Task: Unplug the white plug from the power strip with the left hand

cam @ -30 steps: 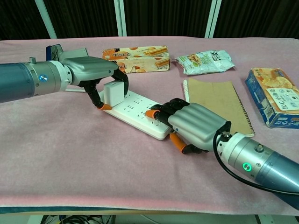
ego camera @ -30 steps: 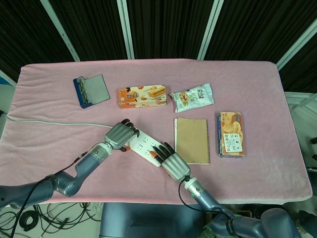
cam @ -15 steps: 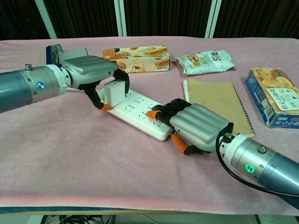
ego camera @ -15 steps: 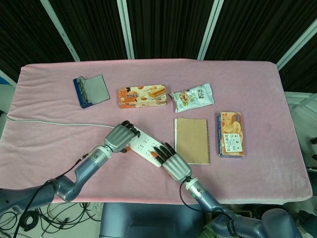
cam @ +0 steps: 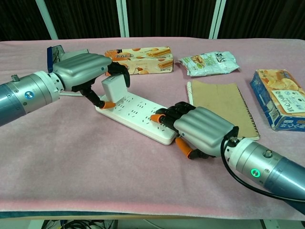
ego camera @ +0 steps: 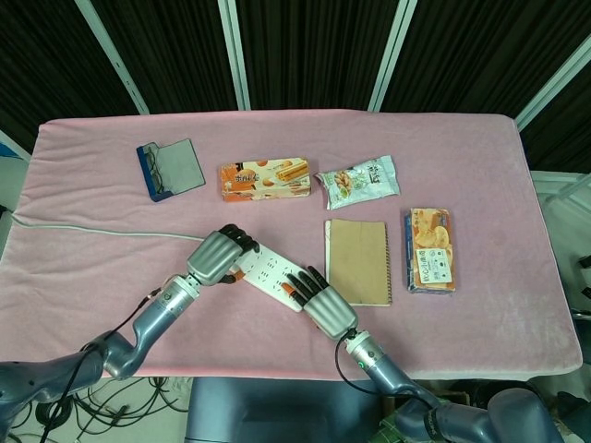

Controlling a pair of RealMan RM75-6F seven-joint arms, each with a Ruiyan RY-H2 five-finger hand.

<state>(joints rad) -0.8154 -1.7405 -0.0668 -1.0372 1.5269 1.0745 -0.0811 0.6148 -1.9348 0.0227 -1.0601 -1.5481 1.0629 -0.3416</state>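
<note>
The white power strip lies slantwise on the pink cloth near the front middle. My left hand grips the white plug between thumb and fingers. The plug is tilted and sits just above the strip's far left end, seemingly clear of the sockets. My right hand rests palm down on the strip's near right end, fingers laid across it. In the head view the left hand hides the plug.
A white cable runs left from the strip. Behind stand a blue glasses case, an orange biscuit box and a snack bag. A brown notebook and another snack box lie to the right.
My left hand has moved up and to the left with the plug, which has tilted and risen off the strip. The right hand has stayed pressed on the strip's end.
</note>
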